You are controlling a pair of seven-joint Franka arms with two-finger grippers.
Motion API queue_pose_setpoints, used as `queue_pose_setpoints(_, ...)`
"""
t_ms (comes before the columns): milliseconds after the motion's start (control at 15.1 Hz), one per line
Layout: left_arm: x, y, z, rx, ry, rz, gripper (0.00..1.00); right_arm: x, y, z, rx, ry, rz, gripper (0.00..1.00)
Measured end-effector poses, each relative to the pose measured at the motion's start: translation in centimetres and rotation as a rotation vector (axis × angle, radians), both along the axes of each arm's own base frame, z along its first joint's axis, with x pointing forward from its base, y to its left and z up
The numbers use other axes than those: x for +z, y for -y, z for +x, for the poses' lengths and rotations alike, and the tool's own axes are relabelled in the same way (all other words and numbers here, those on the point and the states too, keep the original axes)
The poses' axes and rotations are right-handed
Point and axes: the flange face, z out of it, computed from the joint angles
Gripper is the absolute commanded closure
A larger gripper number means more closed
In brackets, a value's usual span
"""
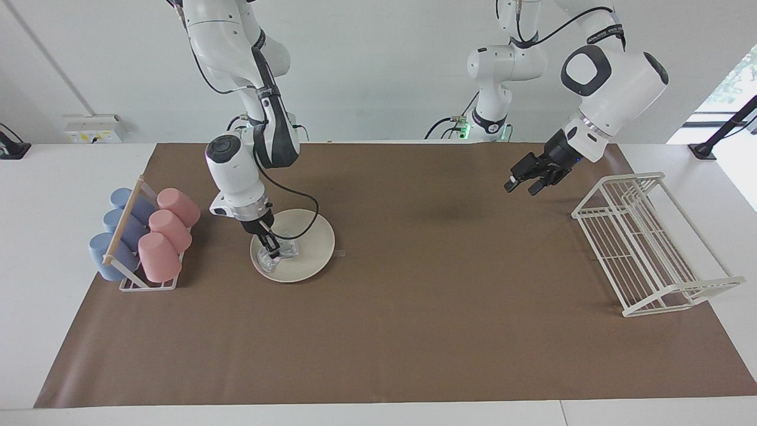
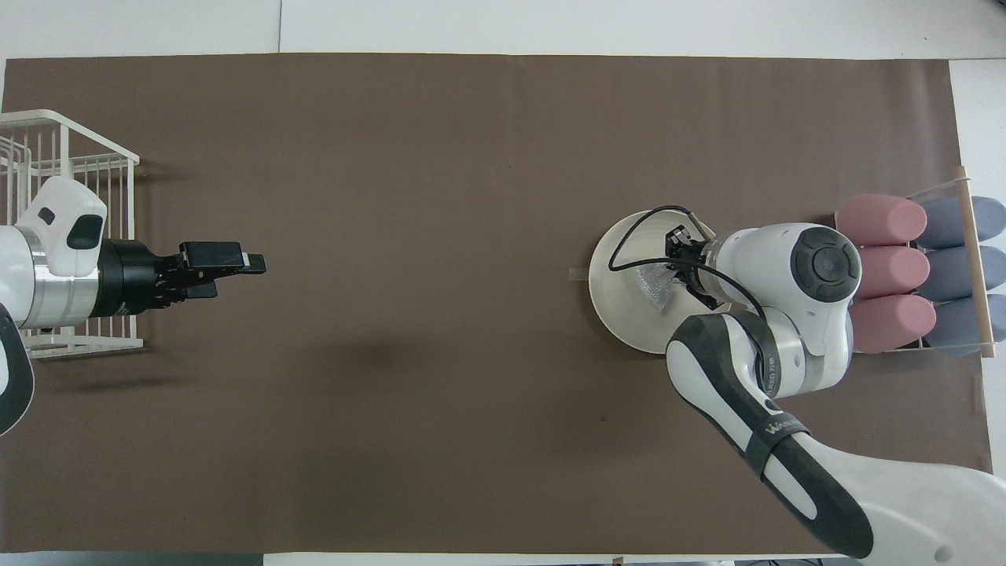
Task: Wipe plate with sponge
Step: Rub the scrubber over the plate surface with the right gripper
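Note:
The cream-white plate (image 1: pixel 310 239) (image 2: pixel 621 271) lies on the brown mat beside the cup rack. The silvery sponge (image 1: pixel 282 254) (image 2: pixel 654 284) rests on the plate's surface, on the part toward the cups. My right gripper (image 1: pixel 273 251) (image 2: pixel 676 271) points down onto the plate and is shut on the sponge, pressing it against the plate. My left gripper (image 1: pixel 521 184) (image 2: pixel 250 265) hangs open and holds nothing, in the air over the mat beside the white wire rack; that arm waits.
A rack of pink and blue cups (image 1: pixel 148 236) (image 2: pixel 904 267) stands at the right arm's end, close to the plate and the right arm's wrist. A white wire dish rack (image 1: pixel 650 248) (image 2: pixel 47 157) stands at the left arm's end.

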Motion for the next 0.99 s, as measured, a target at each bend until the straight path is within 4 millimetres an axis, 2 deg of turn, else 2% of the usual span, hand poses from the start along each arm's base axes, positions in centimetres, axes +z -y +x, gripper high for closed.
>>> queue_pose_setpoints(265,0.0,0.0,0.0,0.002,-0.001,0.0,0.0,0.0,-8.8,-3.0,-0.099,-0.028,0.037,1.0)
queue_pose_setpoints(332,0.0,0.0,0.0,0.003,-0.001,0.0,0.0,0.0,-10.1,-3.5,-0.108,-0.032,0.041,1.0)
queue_pose_setpoints(398,0.0,0.0,0.0,0.004,-0.001,0.0,0.0,0.0,-10.5,-3.7,-0.112,-0.033,0.042,1.0)
queue_pose_setpoints(729,0.0,0.0,0.0,0.005,-0.002,0.0,0.0,0.5,-9.6,-2.9,-0.132,-0.023,0.046,1.0)
queue_pose_setpoints(862,0.0,0.0,0.0,0.005,-0.002,0.0,0.0,1.9,-9.9,-2.2,-0.131,-0.011,0.054,1.0)
queue_pose_setpoints(995,0.0,0.0,0.0,0.005,-0.001,0.0,0.0,4.4,-10.5,-1.1,-0.126,-0.025,0.053,1.0)
